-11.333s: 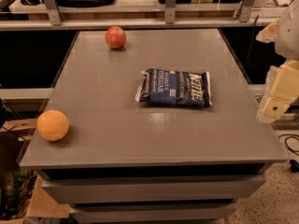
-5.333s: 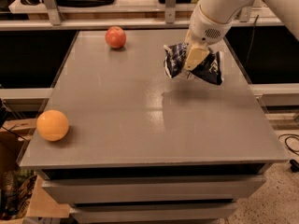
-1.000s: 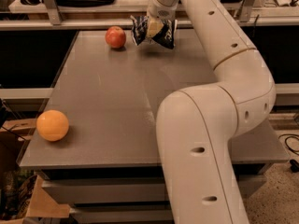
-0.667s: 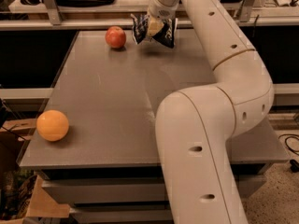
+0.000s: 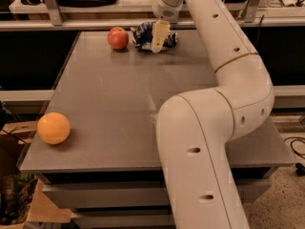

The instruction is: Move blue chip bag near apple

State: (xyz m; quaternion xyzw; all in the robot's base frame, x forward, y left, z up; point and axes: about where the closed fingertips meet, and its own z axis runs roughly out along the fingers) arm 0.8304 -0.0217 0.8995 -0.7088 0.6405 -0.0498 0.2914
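- Gripper point(image 5: 159, 37) is hanging at 12 o'clock on the table point(image 5: 119, 104), pressing down into the blue chip bag point(image 5: 142, 34); it is open, not clamping the bag.
- Nearest the camera, 1 thick white arm point(image 5: 200, 147) is rising at 5 o'clock, bending at 3 o'clock and reaching away to the far edge.
- At 8 o'clock, 1 orange fruit point(image 5: 53, 128) is sitting close to the near-left edge, well apart from everything else.
- Farther back, at 11 o'clock, the apple point(image 5: 117, 37) is resting on the surface, just beside the bag and at 9 o'clock from it.
- The bag is lying crumpled at the table's far rim, bunching on both sides of the gripper, and seems to be touching the surface, so the placing looks close to done.
- Risks from here, as I am judging them:
  - a nudge while the bag is leaning could be sending it over the far edge, since it is sitting so near that rim;
  - a sideways pull toward 9 o'clock could be nudging the apple and setting it rolling;
  - a lift-off with the film snagging could be dragging the bag away from the apple.
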